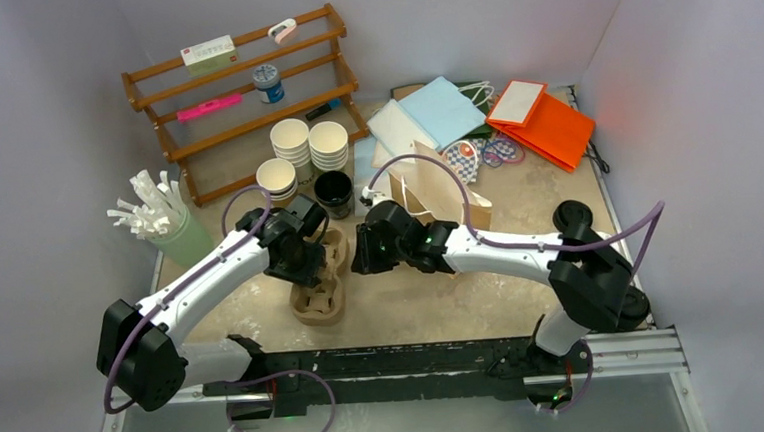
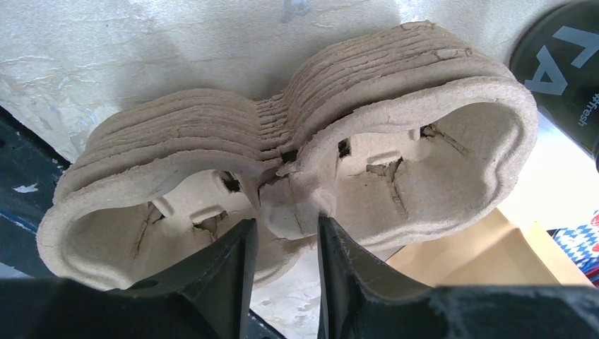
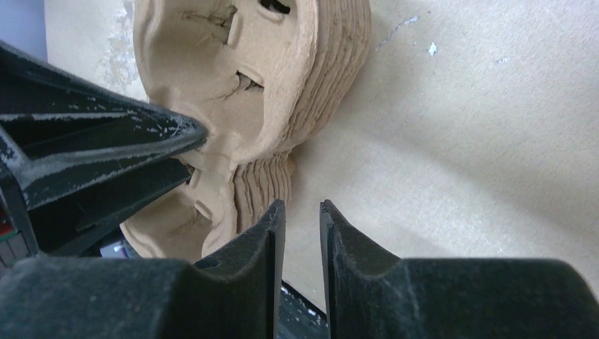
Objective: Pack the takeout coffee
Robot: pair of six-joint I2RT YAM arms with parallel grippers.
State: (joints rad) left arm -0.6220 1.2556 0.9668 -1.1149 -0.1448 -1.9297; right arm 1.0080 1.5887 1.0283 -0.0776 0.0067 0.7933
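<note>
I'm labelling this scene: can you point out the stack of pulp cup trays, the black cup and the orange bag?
stack of pulp cup trays (image 2: 424, 95), left wrist view, rim of the right-hand pocket.
black cup (image 1: 333, 192), top view, its dark inside.
orange bag (image 1: 558, 130), top view, its flat orange face.
</note>
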